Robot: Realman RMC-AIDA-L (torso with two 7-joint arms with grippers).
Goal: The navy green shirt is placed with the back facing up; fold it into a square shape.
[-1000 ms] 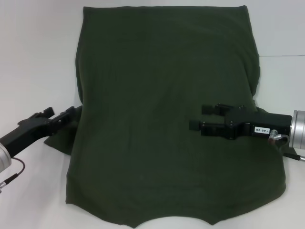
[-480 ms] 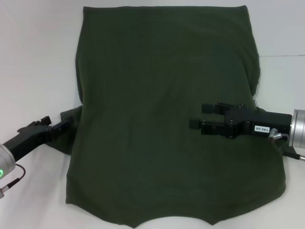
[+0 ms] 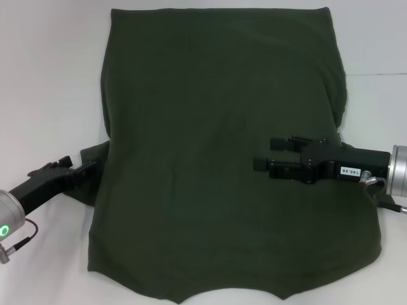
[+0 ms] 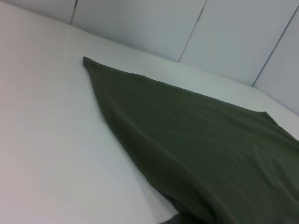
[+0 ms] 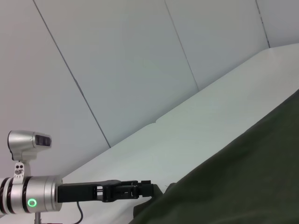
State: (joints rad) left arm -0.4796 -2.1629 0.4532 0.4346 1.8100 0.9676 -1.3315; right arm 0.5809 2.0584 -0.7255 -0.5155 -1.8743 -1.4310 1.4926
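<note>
The navy green shirt (image 3: 216,127) lies spread flat over most of the white table, its hem toward me; it also shows in the left wrist view (image 4: 196,154) and the right wrist view (image 5: 243,186). My left gripper (image 3: 88,169) sits low at the shirt's left edge, right at the short sleeve (image 3: 91,152). From the right wrist camera, the left gripper (image 5: 147,189) reaches the cloth's edge. My right gripper (image 3: 262,153) hovers over the right half of the shirt, open, pointing toward the middle, with nothing between its fingers.
The white table (image 3: 44,76) shows bare to the left of the shirt and in a strip at the right (image 3: 381,51). Grey wall panels (image 5: 117,60) stand behind the table.
My left gripper has moved down at the shirt's left edge, by the sleeve. The right gripper has hardly moved. The shirt lies as before.
</note>
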